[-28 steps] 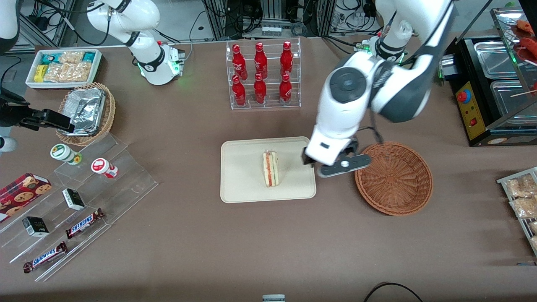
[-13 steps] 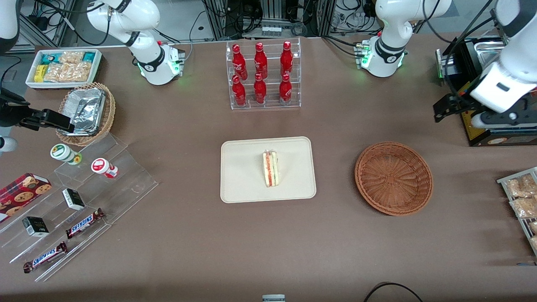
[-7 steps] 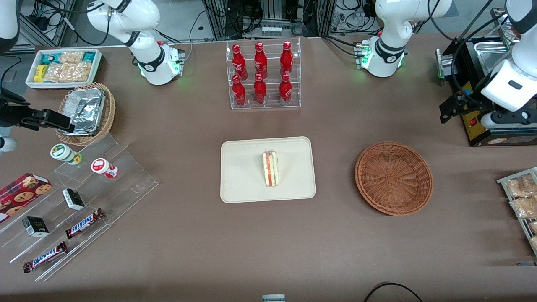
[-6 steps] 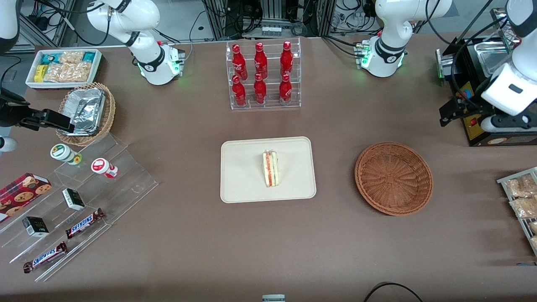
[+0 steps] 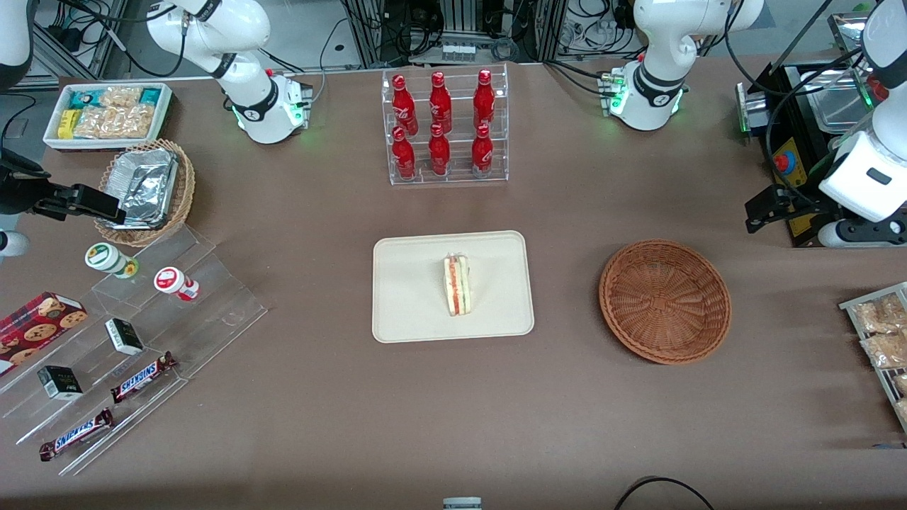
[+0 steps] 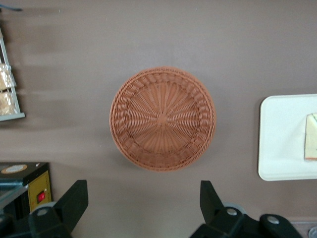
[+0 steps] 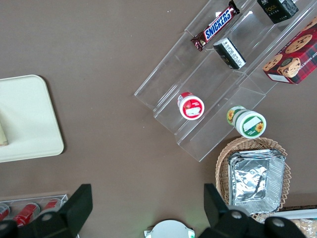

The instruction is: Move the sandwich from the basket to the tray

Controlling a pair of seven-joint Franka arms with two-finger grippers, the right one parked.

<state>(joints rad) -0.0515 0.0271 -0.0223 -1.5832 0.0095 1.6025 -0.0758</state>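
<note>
The sandwich (image 5: 458,285), a pale wedge with red filling at its edge, lies on the cream tray (image 5: 411,283) at the table's middle. The reddish-brown wicker basket (image 5: 665,301) stands beside the tray, toward the working arm's end, with nothing in it. My gripper (image 5: 801,216) hangs high above the table, farther toward that end than the basket. In the left wrist view the basket (image 6: 162,119) lies below the gripper (image 6: 142,186), whose fingers (image 6: 78,191) stand wide apart and hold nothing. The tray (image 6: 282,139) and part of the sandwich (image 6: 311,144) show there too.
A clear rack of red bottles (image 5: 443,127) stands farther from the camera than the tray. A black appliance (image 5: 801,191) sits by my gripper. Snack packs (image 5: 879,326) lie at the working arm's end. Acrylic steps with snacks (image 5: 134,333) and a tan basket with foil (image 5: 145,188) are toward the parked arm's end.
My gripper has left the tray's edge and swung up and away past the basket to the working arm's end, then drifted slightly nearer the camera. The sandwich stays on the tray.
</note>
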